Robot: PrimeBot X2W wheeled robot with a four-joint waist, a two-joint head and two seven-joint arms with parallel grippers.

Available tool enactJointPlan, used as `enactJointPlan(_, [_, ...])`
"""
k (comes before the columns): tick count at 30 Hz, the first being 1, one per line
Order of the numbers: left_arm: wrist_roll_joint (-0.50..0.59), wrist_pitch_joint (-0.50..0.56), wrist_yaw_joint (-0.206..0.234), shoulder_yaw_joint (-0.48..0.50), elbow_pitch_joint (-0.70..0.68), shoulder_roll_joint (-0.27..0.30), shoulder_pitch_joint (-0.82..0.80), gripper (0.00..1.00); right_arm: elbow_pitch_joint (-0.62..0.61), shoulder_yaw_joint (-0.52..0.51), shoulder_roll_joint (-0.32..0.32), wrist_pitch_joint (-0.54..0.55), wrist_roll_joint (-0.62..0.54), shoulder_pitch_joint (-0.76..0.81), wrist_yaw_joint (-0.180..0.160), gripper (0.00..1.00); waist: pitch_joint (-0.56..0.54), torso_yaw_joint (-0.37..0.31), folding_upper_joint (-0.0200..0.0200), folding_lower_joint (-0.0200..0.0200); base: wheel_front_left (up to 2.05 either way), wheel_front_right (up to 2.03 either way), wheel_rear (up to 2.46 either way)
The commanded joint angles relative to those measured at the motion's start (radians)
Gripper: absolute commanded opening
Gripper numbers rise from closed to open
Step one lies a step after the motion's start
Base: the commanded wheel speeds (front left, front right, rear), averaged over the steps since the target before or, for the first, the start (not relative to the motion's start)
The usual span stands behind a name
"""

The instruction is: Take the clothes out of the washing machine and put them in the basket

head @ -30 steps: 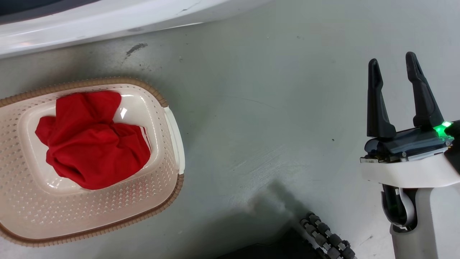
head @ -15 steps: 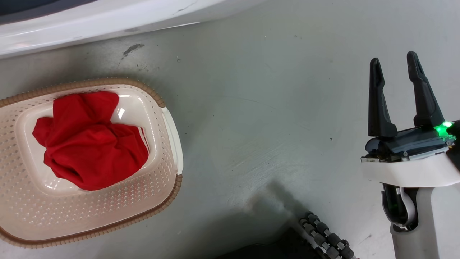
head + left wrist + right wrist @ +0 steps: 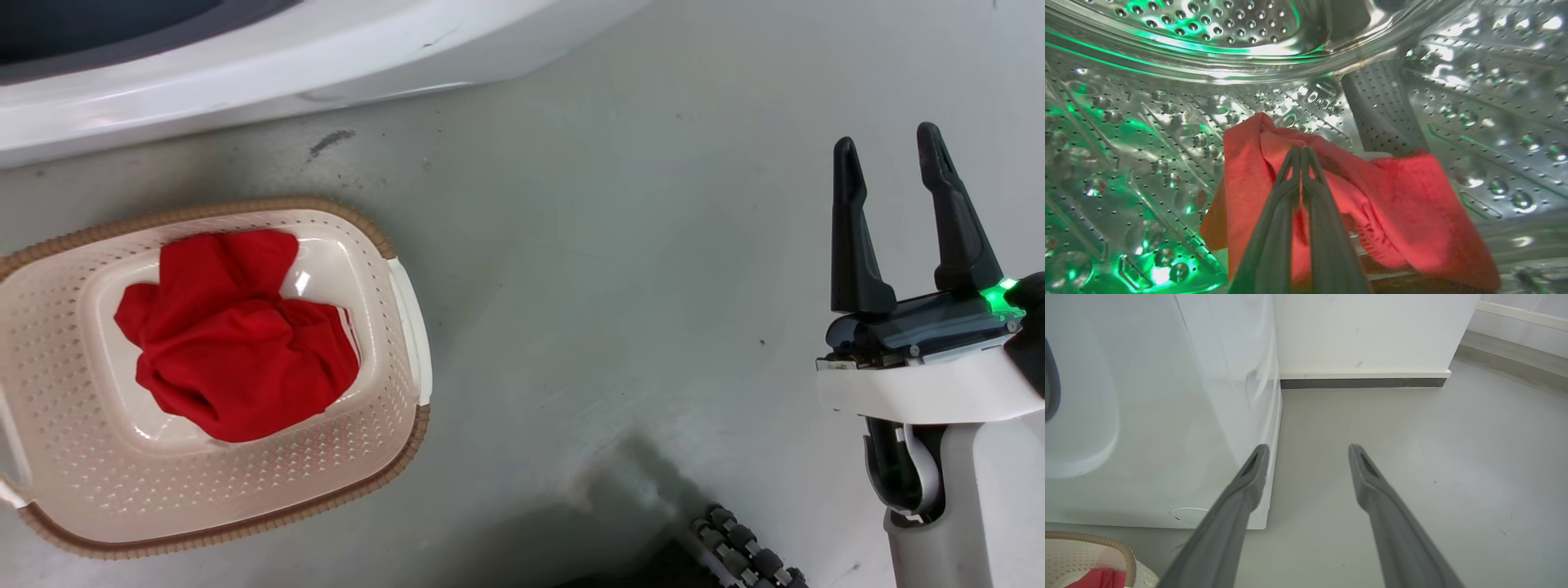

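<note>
Where the head view looks down on the grey floor (image 3: 612,269), a small cream-white perforated plastic basket with a brown woven-look rim (image 3: 371,408) stands at the left. It is near the front of the large white front-loading washing machine (image 3: 245,73), with a strip of floor between them. In the basket lies one crumpled bright red fabric garment (image 3: 237,343), bunched in the middle of the bottom. Narrow white stripes show at its right edge, and pale bare plastic shows around it.

The right gripper (image 3: 886,136) hangs over bare floor, well to the right of the basket. Its jaws are spread and hold nothing, and a green light (image 3: 998,294) glows at its base. A dark segmented roller wheel (image 3: 747,547) shows at the bottom edge. In the right wrist view the two fingers point past the washer's lower front corner toward a white wall with a dark skirting strip (image 3: 1363,383). The basket's rim and a scrap of red show in the lower left corner.

In the left wrist view the left gripper (image 3: 1301,152) is inside the machine's perforated steel drum (image 3: 1135,134), which is washed in green light. Its jaws are pressed together, pinching a fold of a second red garment (image 3: 1412,212). That garment lies against the drum wall just beside a grey perforated paddle (image 3: 1384,110). The cloth spreads to both sides of the fingers, and red shows in the slit between them.
</note>
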Motion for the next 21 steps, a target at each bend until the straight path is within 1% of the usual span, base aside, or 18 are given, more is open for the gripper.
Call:
enactJointPlan(1, [-0.007,-0.031,-0.007,-0.002,-0.002,-0.011,0.024,0.00,0.004,-0.001,0.002,-0.002,-0.010,-0.004,-0.001,1.00,-0.017,0.011,0.0000,0.0000,0.00,0.00,0.00])
enactJointPlan(5, [-0.017,-0.086,-0.016,-0.011,-0.002,-0.025,0.050,0.00,0.009,-0.002,0.002,-0.002,-0.012,-0.002,-0.001,1.00,-0.041,0.019,0.0000,0.0000,0.00,0.00,0.00])
enactJointPlan(9, [-0.044,-0.156,-0.021,-0.005,0.000,-0.055,0.098,0.00,0.016,-0.007,0.001,-0.002,-0.014,0.008,-0.001,1.00,-0.078,0.030,0.0000,0.0000,0.00,0.00,0.00])
enactJointPlan(12, [-0.064,-0.214,-0.022,0.004,0.005,-0.067,0.153,0.00,0.023,-0.007,0.001,-0.002,-0.022,0.023,-0.001,1.00,-0.117,0.040,0.0000,0.0000,0.00,0.00,0.00])
enactJointPlan(14, [-0.065,-0.228,-0.024,0.001,0.008,-0.073,0.173,0.00,0.025,-0.008,0.001,-0.002,-0.023,0.028,-0.001,1.00,-0.130,0.045,0.0000,0.0000,0.00,0.00,0.00])
enactJointPlan(15, [-0.078,-0.266,-0.027,0.002,0.009,-0.087,0.206,0.00,0.028,-0.009,0.001,-0.002,-0.029,0.035,-0.001,1.00,-0.155,0.054,0.0000,0.0000,0.00,0.00,0.00])
enactJointPlan(16, [-0.078,-0.266,-0.027,0.002,0.009,-0.087,0.206,0.00,0.028,-0.009,0.001,-0.002,-0.029,0.035,-0.001,1.00,-0.155,0.054,0.0000,0.0000,0.00,0.00,0.00])
enactJointPlan(21, [-0.102,-0.342,-0.033,0.001,0.016,-0.116,0.293,0.00,0.038,-0.013,0.002,-0.002,-0.050,0.050,-0.001,1.00,-0.205,0.078,0.0000,0.0000,0.00,0.00,0.00])
